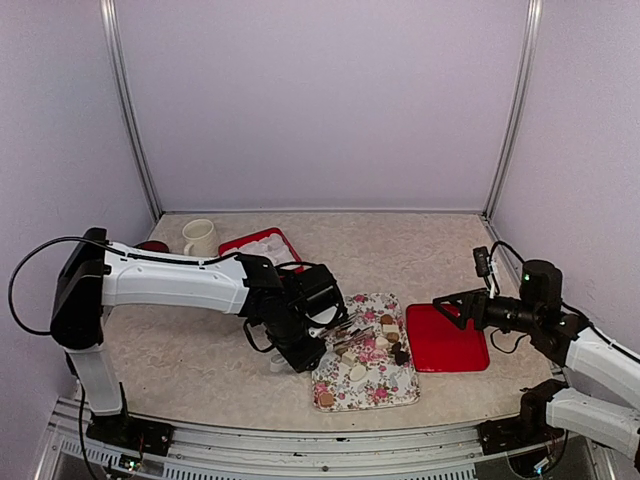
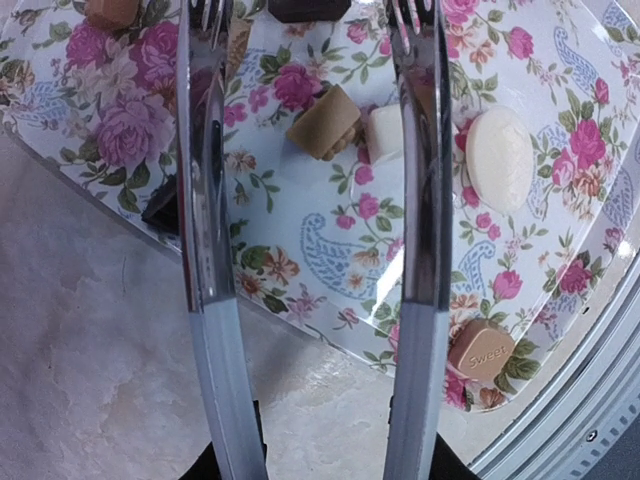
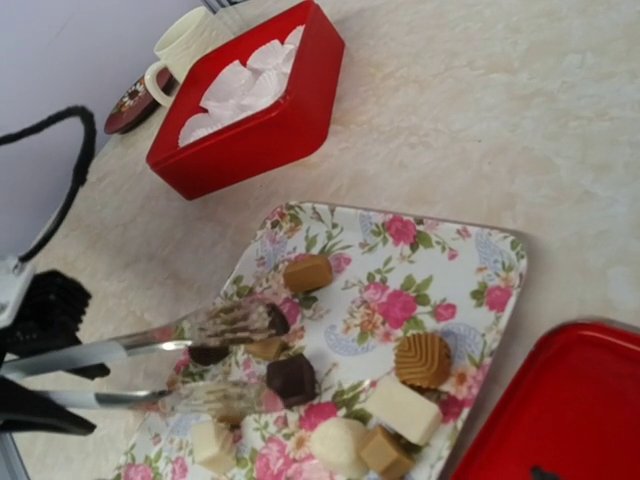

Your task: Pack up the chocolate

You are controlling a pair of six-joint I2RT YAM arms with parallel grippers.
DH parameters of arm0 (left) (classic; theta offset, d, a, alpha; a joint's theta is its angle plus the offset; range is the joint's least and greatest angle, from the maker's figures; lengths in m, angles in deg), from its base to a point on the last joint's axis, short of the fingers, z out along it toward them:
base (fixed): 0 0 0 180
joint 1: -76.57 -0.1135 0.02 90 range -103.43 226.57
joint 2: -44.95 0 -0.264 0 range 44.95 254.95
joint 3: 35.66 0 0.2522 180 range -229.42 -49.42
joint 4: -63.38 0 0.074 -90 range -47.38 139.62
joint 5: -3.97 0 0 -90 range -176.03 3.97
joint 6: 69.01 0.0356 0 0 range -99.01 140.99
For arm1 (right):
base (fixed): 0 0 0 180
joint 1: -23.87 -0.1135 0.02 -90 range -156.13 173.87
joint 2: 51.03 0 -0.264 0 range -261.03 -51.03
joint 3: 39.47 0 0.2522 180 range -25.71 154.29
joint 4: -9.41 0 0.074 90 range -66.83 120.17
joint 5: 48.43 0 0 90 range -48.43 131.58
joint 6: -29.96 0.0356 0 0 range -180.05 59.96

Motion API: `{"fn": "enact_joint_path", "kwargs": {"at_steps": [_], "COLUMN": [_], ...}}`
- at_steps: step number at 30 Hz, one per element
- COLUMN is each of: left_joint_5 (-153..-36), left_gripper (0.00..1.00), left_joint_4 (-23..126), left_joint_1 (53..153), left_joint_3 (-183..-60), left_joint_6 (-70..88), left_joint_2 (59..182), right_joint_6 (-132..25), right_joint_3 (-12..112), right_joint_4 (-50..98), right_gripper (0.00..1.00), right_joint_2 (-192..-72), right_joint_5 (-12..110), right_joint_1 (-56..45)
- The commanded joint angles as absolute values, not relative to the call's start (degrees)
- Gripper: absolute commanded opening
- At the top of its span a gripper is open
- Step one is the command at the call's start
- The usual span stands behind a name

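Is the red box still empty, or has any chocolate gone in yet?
Empty as far as visible: the red box shows only its white liner; the chocolate is all on the floral tray.

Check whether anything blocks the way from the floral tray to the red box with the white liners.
Nothing visible does. Bare table lies between the rose-printed tray and the open red box with white crinkled liners. The cream mug stands beyond the box, off that path.

Open table (image 1: 430,250) between red box (image 1: 262,245), tray (image 1: 395,395)
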State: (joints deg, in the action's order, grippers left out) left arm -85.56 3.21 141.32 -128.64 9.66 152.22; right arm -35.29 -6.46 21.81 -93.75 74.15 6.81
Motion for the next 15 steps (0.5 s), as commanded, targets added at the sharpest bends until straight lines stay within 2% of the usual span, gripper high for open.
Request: {"fn": "enact_joint_path", "kwargs": {"at_steps": [1, 15], "left_joint_5": [-84.88, -86.96], "left_gripper": [0.41, 0.37], "left_joint_4": [2.01, 1.1], "left_joint_1": [141.16, 140.98], "left_joint_3": [-131.42, -134.24], "left_joint_6": [9.51, 10.32], "left_joint_2": [154.04, 157.9], "right_joint_6": [-35.39, -35.9], "right_joint_3": [-7.47, -8.45], "right_joint_4": [19.9, 19.73], "right_gripper": [0.87, 0.87], "right_joint_2": [-93.0, -92.69], "right_joint_5": [75.39, 76.46], "right_joint_1": [7.82, 9.49]}}
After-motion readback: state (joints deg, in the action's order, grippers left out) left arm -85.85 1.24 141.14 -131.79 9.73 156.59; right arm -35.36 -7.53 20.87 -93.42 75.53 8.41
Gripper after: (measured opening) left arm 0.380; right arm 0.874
